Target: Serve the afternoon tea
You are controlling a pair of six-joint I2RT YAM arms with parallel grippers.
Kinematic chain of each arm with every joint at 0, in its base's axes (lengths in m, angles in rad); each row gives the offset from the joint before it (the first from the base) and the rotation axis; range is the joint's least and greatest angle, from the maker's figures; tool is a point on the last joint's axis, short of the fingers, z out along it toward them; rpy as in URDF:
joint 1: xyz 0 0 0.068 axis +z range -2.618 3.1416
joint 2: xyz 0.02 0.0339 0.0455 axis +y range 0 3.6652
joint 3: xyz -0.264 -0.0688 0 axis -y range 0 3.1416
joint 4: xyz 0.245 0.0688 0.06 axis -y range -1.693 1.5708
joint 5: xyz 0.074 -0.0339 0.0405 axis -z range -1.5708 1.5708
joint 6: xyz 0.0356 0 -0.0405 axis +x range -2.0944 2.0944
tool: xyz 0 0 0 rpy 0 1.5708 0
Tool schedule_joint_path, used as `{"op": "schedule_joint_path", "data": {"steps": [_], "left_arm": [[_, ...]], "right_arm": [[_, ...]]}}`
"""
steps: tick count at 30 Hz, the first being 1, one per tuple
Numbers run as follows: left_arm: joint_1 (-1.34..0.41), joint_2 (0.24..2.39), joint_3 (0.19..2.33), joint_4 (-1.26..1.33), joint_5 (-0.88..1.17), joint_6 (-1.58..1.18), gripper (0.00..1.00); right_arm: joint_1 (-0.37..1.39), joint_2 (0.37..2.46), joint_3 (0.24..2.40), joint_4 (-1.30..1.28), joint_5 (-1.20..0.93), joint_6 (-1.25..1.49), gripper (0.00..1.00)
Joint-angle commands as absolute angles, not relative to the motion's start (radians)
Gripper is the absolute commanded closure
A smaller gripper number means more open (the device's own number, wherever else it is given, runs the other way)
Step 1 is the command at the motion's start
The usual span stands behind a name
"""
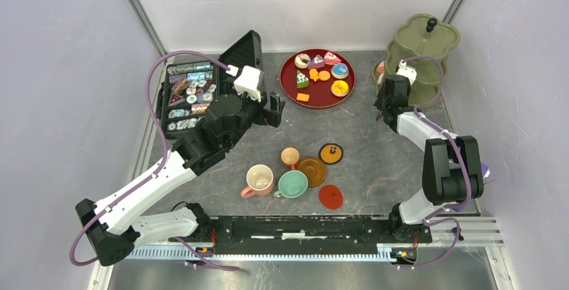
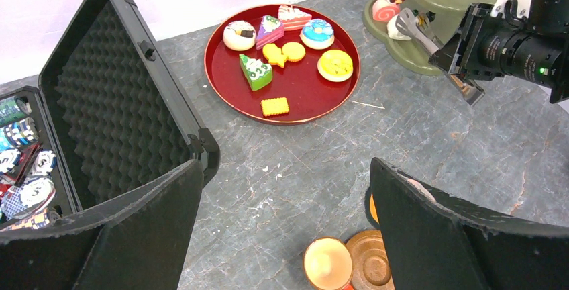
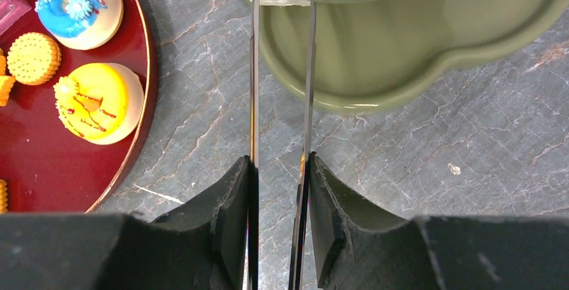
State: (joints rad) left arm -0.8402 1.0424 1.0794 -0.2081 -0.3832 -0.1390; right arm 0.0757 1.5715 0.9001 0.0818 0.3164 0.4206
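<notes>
Your right gripper (image 3: 278,176) is clamped on the tongs (image 3: 309,68), with the tips at the swirl roll (image 2: 388,7) on the bottom tier of the green stand (image 3: 402,55). Left gripper (image 2: 287,169) hangs open. The roll's probably light, hard and slippery, so pinch across its middle.

At the table's (image 1: 376,162) back centre, pastries (image 1: 321,74) lie on the tray (image 1: 290,90). The tiered stand (image 1: 423,48) is right of it, the open case (image 1: 191,95) left. The cups (image 1: 292,182) and saucers (image 1: 313,171) cluster in front.
</notes>
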Motion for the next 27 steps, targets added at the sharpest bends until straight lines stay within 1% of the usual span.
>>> {"op": "schedule_joint_path", "data": {"steps": [1, 8, 17, 24, 27], "left_arm": [[-0.846, 1.036, 1.094, -0.182, -0.387, -0.124, 0.0], [-0.847, 1.037, 1.094, -0.182, -0.388, -0.124, 0.0], [-0.847, 1.037, 1.094, -0.182, -0.388, -0.124, 0.0], [-0.847, 1.041, 1.094, -0.183, -0.389, -0.124, 0.0], [-0.847, 1.044, 1.094, -0.183, -0.388, -0.124, 0.0]], "right_arm": [[0.072, 1.585, 0.95, 0.162, 0.35, 0.401, 0.65], [0.074, 1.575, 0.927, 0.209, 0.374, 0.415, 0.66], [0.074, 1.623, 0.934, 0.219, 0.407, 0.392, 0.65], [0.075, 1.661, 0.948, 0.222, 0.395, 0.354, 0.56], [0.077, 1.653, 0.944, 0.209, 0.389, 0.338, 0.49]]}}
